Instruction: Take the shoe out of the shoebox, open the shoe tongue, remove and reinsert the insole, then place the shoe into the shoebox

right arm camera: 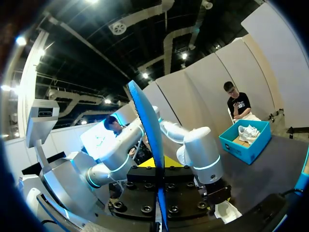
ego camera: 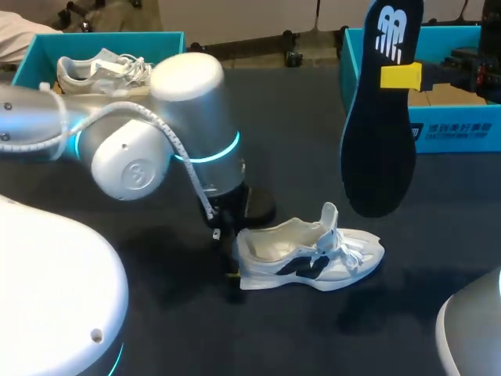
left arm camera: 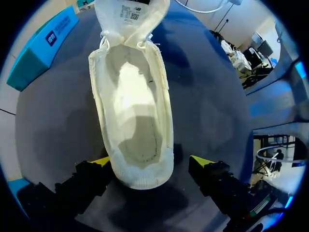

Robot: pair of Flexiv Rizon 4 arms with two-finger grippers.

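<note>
The white shoe [ego camera: 309, 257] is seen standing on its sole on the dark table [ego camera: 156, 329], near the middle and well apart from both boxes. Its tongue [ego camera: 329, 219] is pulled upright and its opening is laid bare. The left gripper [ego camera: 233, 262] is set low at the heel. In the left wrist view its fingers are spread wide with the heel placed between them, and a gap is seen beside one yellow tip, so nothing is gripped. The dark insole [ego camera: 378, 133] is held upright in the air, above and to the right of the shoe. It is clamped at its upper, narrower part by the right gripper [ego camera: 401, 76], and in the right wrist view it is seen edge-on between the fingers. A teal shoebox [ego camera: 458, 129] is placed at the table's far right, behind the insole. A second teal shoebox [ego camera: 35, 59] is placed at the far left, and another shoe [ego camera: 102, 70] is seen inside it.
</note>
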